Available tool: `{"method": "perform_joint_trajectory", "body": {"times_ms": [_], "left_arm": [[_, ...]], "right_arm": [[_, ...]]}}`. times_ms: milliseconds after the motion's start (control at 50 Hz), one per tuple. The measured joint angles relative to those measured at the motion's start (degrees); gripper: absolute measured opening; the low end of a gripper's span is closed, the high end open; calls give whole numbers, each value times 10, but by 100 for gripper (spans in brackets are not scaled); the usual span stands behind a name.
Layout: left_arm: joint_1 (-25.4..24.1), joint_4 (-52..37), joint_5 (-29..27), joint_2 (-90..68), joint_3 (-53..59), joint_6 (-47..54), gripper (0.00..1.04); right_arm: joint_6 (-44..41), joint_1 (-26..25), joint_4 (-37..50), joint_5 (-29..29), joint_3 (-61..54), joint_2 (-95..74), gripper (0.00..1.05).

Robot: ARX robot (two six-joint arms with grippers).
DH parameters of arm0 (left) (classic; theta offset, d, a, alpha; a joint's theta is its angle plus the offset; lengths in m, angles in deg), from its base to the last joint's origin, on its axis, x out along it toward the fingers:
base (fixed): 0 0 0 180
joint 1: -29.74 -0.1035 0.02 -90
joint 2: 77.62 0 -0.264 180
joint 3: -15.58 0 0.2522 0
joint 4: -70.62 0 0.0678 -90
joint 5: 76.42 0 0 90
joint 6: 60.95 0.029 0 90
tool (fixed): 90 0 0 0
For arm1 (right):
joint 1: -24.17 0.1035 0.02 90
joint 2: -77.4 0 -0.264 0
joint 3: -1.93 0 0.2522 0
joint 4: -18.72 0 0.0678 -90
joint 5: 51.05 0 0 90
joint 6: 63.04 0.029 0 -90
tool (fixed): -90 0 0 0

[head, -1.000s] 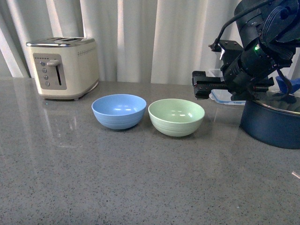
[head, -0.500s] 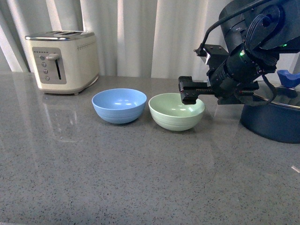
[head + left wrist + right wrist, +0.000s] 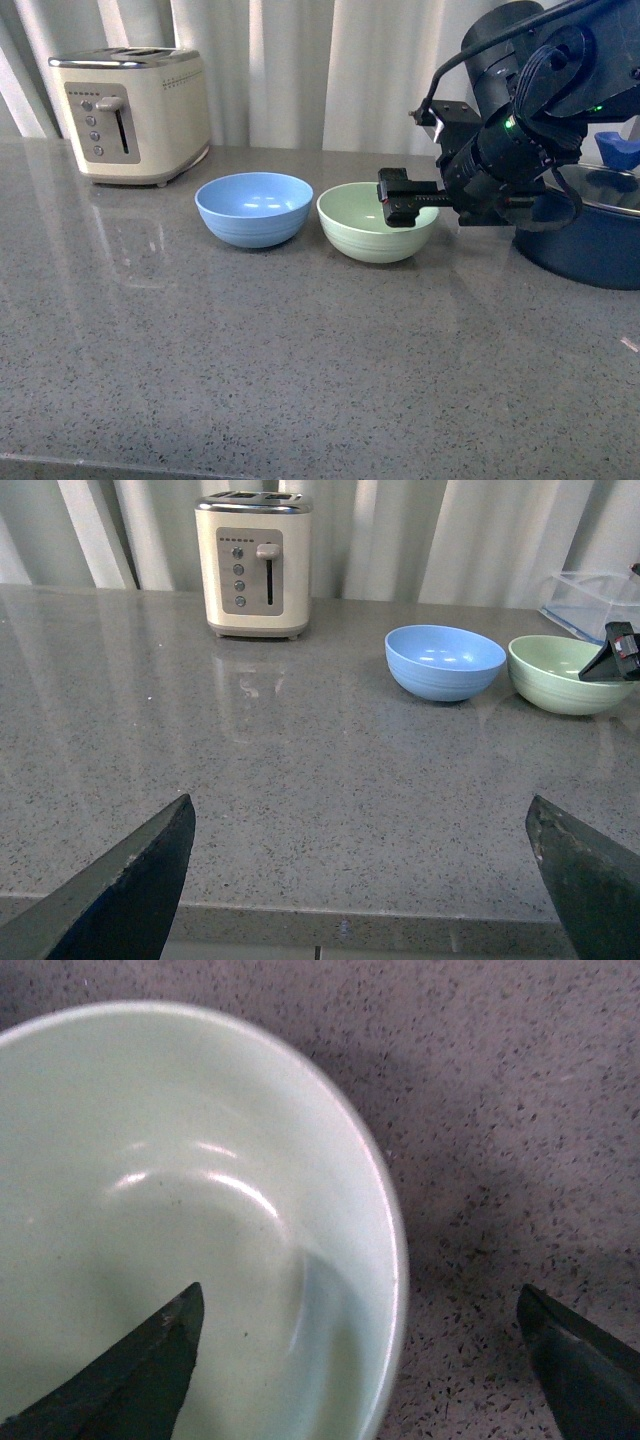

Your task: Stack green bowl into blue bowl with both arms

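Note:
The pale green bowl (image 3: 365, 238) stands upright on the grey counter, just right of the light blue bowl (image 3: 253, 208); the two bowls sit close together. My right gripper (image 3: 392, 205) hangs open over the green bowl's right rim. In the right wrist view the green bowl (image 3: 180, 1210) fills the left part of the frame, and the right gripper (image 3: 360, 1290) straddles its rim, one finger over the inside and one outside. My left gripper (image 3: 358, 805) is open over bare counter near the front edge, far from the blue bowl (image 3: 445, 662) and the green bowl (image 3: 560, 675).
A cream toaster (image 3: 130, 115) stands at the back left. A dark navy pot (image 3: 585, 240) sits at the right, under the right arm. A clear plastic container (image 3: 585, 595) is behind the bowls. The counter's front edge (image 3: 340, 915) runs below the left gripper.
The right arm has swung left and down, from beside the pot to over the green bowl's right rim. Both bowls stay in place.

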Motion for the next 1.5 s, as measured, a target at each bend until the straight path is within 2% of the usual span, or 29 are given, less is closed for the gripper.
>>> {"method": "perform_joint_trajectory", "body": {"times_ms": [360,460,520,900,1200,1500], "left_arm": [[0,0,0,0,0,0,98],[0,0,0,0,0,0,98],[0,0,0,0,0,0,98],[0,0,0,0,0,0,98],[0,0,0,0,0,0,98],[0,0,0,0,0,0,98]], "right_arm": [[10,2,27,35,-48,7,20],[13,0,37,50,-50,23,4],[10,-1,37,52,-50,29,1],[-4,-8,22,58,-37,33,1],[-10,-3,-11,70,75,30,1],[-22,28,-42,74,155,-5,1]]}}
